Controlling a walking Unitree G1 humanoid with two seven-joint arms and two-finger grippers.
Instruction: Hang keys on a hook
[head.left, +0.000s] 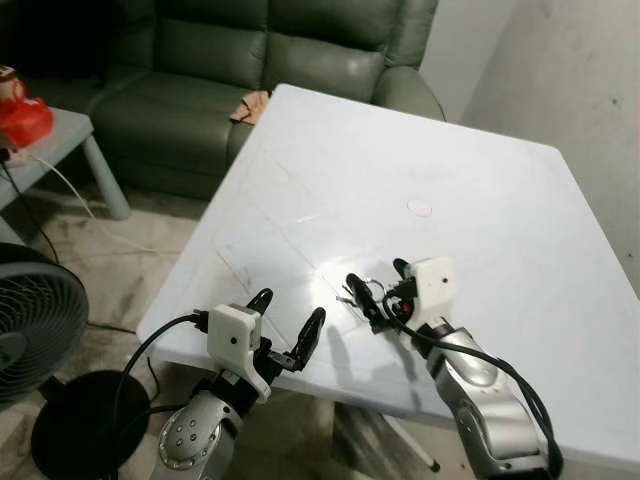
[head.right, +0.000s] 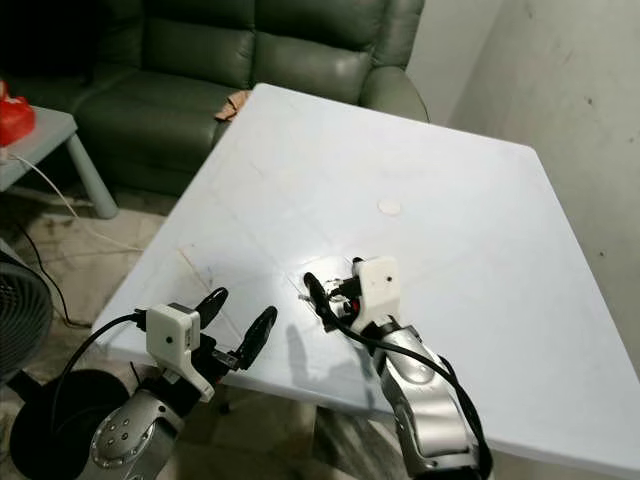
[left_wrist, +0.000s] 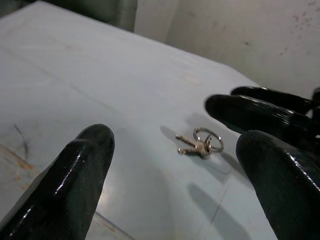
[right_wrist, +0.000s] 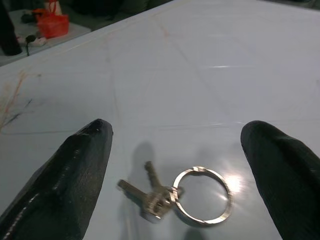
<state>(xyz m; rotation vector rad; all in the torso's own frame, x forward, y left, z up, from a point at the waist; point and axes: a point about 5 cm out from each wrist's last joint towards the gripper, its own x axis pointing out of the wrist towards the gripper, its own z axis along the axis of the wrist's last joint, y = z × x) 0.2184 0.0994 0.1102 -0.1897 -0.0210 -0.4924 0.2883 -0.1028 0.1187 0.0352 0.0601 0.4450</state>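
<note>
Right, the right gripper (right_wrist: 175, 165) is poised over the keys (right_wrist: 172, 197), fingers spread wide, the bunch lying flat on the white table (head.left: 480, 200) between its tips. Pickup stage, I'd say: lower, then pinch the ring. The left gripper (head.left: 288, 322) waits alongside, also spread.

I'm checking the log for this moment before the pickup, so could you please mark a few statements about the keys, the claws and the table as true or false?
1. The keys lie flat on the white table. True.
2. The right claw is shut on the keys. False: its fingers stand open on either side of the keys, not touching them.
3. The left claw is open at the table's near edge. True.
4. The keys already hang on a hook. False: they rest on the table.
5. A green sofa stands beyond the table. True.
</note>
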